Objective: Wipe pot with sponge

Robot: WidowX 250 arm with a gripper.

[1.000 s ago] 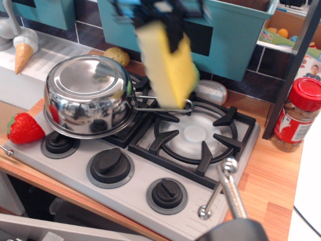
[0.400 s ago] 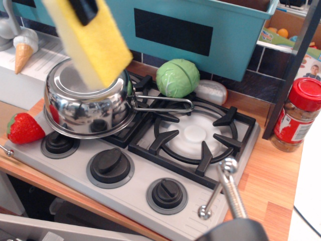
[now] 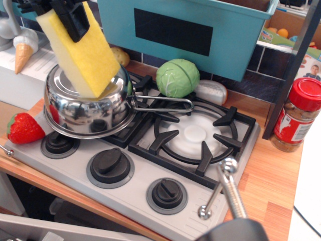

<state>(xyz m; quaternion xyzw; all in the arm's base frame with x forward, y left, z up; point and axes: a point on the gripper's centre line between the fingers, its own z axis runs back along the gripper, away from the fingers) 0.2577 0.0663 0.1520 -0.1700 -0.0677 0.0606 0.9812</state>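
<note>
Top left, a black gripper [image 3: 72,20], its fingers [image 3: 79,31] pinched tight on the upper end of a yellow sponge [image 3: 83,52]

Sponge hanging tilted, top leaning left, lower edge down at the flat upward-facing surface of a shiny steel pot [image 3: 88,108], seemingly touching it, though actual contact hard to confirm

Pot apparently upside down on the rear left burner of a grey toy stove [image 3: 145,173], its wire handle [image 3: 163,104] pointing right across the black grate

Just behind the handle, a green cabbage [image 3: 178,78], with a white oval item [image 3: 211,92] beside it on the right

Half hidden behind the sponge and pot, a potato [image 3: 119,55]

On the stove's front left corner, a red strawberry [image 3: 24,129], close to the pot's rim

Further back on the left, an ice cream cone [image 3: 22,50], lying point down

Along the stove's front edge, three black knobs [image 3: 110,165]

Far right, upright on the counter and well apart from the pot, a spice jar [image 3: 298,115] with a red lid

Above and behind the stove, a large teal bin [image 3: 235,35]

In the foreground, a blurred metal rod [image 3: 230,188], out of focus
</note>
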